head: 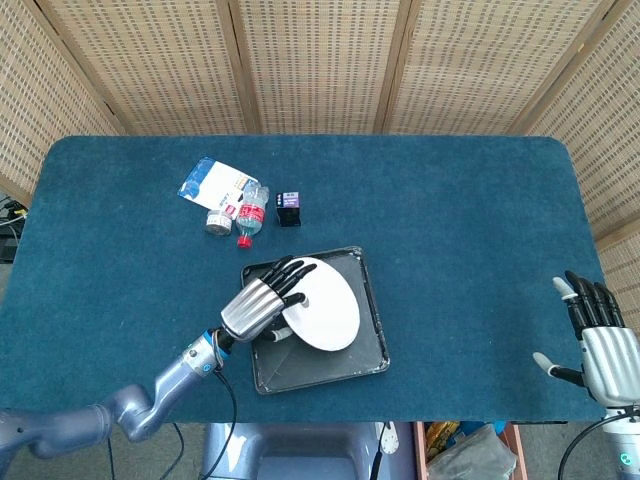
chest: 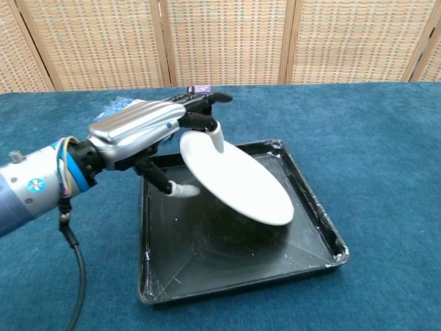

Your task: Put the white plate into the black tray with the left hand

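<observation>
The white plate [head: 322,303] [chest: 238,179] hangs tilted over the black tray [head: 362,352] [chest: 227,265], its lower edge close to the tray floor. My left hand [head: 260,303] [chest: 141,131] holds it by its near left rim, thumb under and fingers over the top. The tray lies square on the blue table in front of me. My right hand [head: 600,340] hovers at the table's right front edge, fingers spread, holding nothing; the chest view does not show it.
A small black box [head: 289,208] [chest: 198,89] stands just beyond the tray. Left of it lie a small bottle with a red cap [head: 250,212], a small round grey object and a blue-white packet [head: 208,182]. Wicker screens close off the back.
</observation>
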Tool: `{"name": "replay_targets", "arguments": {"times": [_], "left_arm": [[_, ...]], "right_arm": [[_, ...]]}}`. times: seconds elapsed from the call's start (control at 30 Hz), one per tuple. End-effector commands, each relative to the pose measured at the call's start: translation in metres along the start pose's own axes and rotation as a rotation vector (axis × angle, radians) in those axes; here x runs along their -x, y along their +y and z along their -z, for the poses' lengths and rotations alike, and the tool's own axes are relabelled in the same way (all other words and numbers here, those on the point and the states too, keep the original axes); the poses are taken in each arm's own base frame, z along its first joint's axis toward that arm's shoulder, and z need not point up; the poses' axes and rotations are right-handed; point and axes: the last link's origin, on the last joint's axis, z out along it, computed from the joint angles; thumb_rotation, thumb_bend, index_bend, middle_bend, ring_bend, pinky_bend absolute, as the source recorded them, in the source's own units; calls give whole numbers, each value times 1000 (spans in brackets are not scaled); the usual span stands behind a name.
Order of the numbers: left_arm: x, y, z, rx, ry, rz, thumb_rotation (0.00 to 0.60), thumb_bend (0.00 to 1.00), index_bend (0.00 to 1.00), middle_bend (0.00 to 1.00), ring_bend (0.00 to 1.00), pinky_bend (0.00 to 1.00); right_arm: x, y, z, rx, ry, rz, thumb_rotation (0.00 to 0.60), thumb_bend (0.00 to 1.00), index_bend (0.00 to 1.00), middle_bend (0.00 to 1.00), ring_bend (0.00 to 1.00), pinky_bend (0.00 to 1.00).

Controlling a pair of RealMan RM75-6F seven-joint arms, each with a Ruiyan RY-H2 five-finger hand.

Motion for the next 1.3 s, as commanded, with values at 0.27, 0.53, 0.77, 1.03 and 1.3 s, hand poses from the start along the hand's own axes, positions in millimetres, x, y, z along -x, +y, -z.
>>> {"name": "replay_targets", "arguments": {"times": [0.27, 0.53, 0.77, 1.03, 1.3], "left_arm": [[16, 0, 1, -98, -194, -52, 600, 0, 0, 0, 0, 0], [-18, -14, 13, -140, -71, -20, 600, 0, 0, 0, 0, 0], [-65, -57, 59, -279, 1, -50, 600, 0, 0, 0, 0, 0], [-114, -116, 158, -615, 70, -61, 600, 0, 0, 0, 0, 0], [-131, -120, 244, -853, 120, -29, 600, 0, 0, 0, 0, 0]], "right_arm": [[2, -2, 1, -6, -7, 2, 600, 0, 0, 0, 0, 0], [2, -1, -2, -5, -12, -2, 600, 0, 0, 0, 0, 0], [2, -4, 0, -16, -15, -2, 600, 0, 0, 0, 0, 0], [0, -5, 2, -26, -11, -3, 600, 0, 0, 0, 0, 0], [-3, -3, 2, -19, 1, -12, 600, 0, 0, 0, 0, 0]]}}
